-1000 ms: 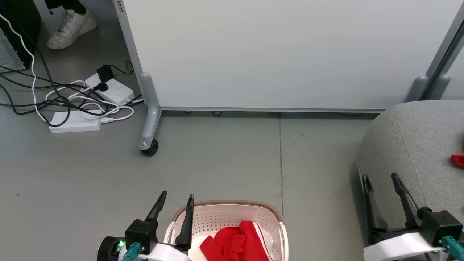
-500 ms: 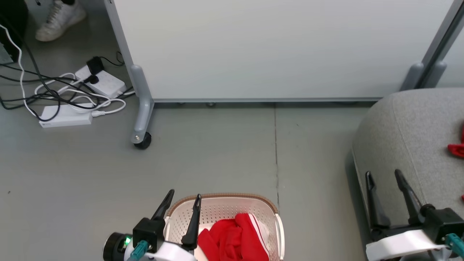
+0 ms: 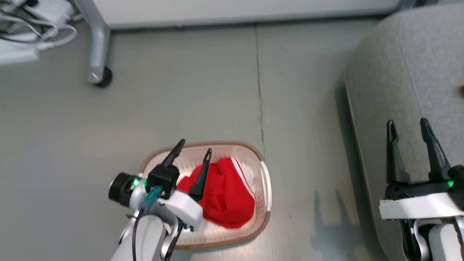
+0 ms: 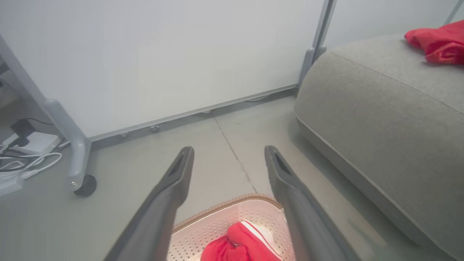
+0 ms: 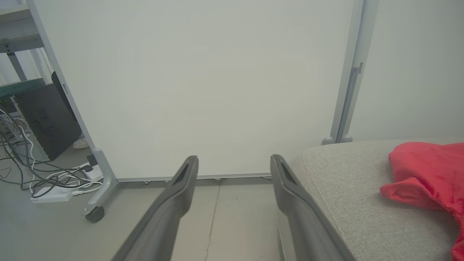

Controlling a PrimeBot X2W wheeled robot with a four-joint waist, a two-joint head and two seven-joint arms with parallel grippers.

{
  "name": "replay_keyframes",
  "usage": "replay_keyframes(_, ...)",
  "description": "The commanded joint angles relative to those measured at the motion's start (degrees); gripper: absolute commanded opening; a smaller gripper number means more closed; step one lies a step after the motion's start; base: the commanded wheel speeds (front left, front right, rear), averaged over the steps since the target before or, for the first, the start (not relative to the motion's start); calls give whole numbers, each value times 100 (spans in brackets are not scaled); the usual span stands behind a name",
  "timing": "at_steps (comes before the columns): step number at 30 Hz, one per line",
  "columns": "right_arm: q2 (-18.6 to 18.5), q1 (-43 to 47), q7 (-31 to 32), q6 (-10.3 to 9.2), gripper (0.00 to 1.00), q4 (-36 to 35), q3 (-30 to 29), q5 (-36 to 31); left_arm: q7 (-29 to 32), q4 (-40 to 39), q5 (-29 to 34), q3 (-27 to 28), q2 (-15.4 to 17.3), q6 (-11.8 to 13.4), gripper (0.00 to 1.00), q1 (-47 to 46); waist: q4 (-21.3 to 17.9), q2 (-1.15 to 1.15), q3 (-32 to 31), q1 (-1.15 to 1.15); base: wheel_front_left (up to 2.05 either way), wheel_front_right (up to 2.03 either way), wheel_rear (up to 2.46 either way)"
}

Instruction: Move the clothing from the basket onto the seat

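Note:
Red clothing with white stripes [image 3: 226,190] lies bunched in the cream basket [image 3: 262,170], which stands on the floor; the same clothing [image 4: 241,244] and basket [image 4: 217,223] sit below my left fingers in the left wrist view. My left gripper [image 3: 194,146] hangs open over the basket's left part, empty. Above the front edge of the grey seat [image 3: 406,65] my right gripper [image 3: 406,125] stands open and empty. Another red garment [image 5: 427,175] lies on the seat [image 5: 348,192], also seen as a red garment [image 4: 436,43] on the seat [image 4: 380,108] in the left wrist view.
A white partition on grey castor legs [image 3: 95,54] stands behind the basket. Power strips and tangled cables [image 3: 29,25] lie on the floor at the far left. A dark computer case [image 5: 43,119] stands beyond them. Bare grey floor separates basket and seat.
The head camera has tipped downward, so the whole picture slid up and the full basket came into view. My left gripper now reaches further over the basket.

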Motion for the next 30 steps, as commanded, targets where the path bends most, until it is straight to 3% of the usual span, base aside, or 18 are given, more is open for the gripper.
replay_keyframes(1,-10,-163,-25,1,100,-100,53,-34,1,264,112,-53,33,-115,100,-353,-377,0,823,0,0,0,0)
replay_keyframes(5,0,-311,-25,1,100,-232,235,-64,1,643,200,-112,32,-278,100,-717,-553,0,1169,0,0,0,0)
replay_keyframes(11,40,-504,-25,0,100,-500,477,-115,1,1821,361,-250,53,-516,100,-1429,-872,0,1719,0,0,0,0)
replay_keyframes(22,119,-797,-25,0,100,-612,727,-58,231,4007,244,-370,74,-690,100,-2688,-1289,0,2773,0,0,0,0)
replay_keyframes(30,120,-1051,-25,0,100,-557,1081,-100,487,4474,167,-540,242,-744,100,-3297,-1544,0,3402,0,0,0,0)
